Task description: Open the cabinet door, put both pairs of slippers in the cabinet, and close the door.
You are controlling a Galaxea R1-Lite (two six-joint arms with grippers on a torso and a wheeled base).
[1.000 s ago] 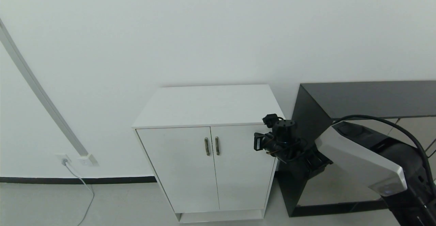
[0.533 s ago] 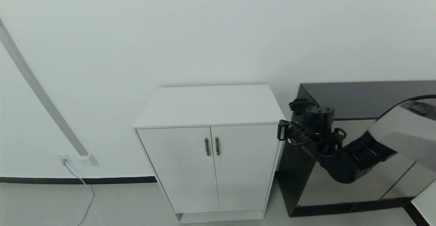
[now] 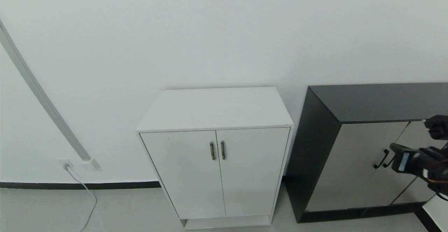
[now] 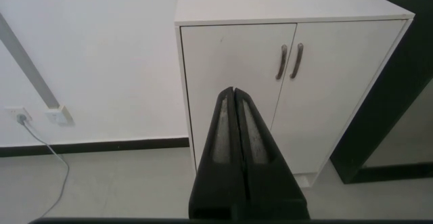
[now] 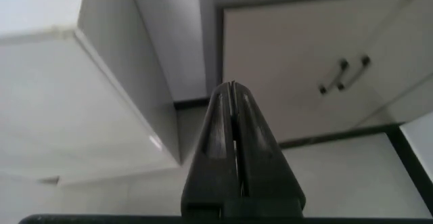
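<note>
Standing white two-door cabinet [image 3: 213, 148]: against the wall, both doors shut, inside hidden.
Metal bar handles [image 3: 217, 150]: paired at the cabinet's middle seam.
Left gripper [image 4: 234, 94]: facing the cabinet's doors, fingers pressed together, empty.
Right gripper [image 5: 232, 87]: fingers pressed together, empty, right of the cabinet, before the black glossy sideboard [image 3: 378, 100].

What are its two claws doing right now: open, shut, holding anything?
The left gripper is shut, with nothing held.
The right gripper is shut, with nothing held.
</note>
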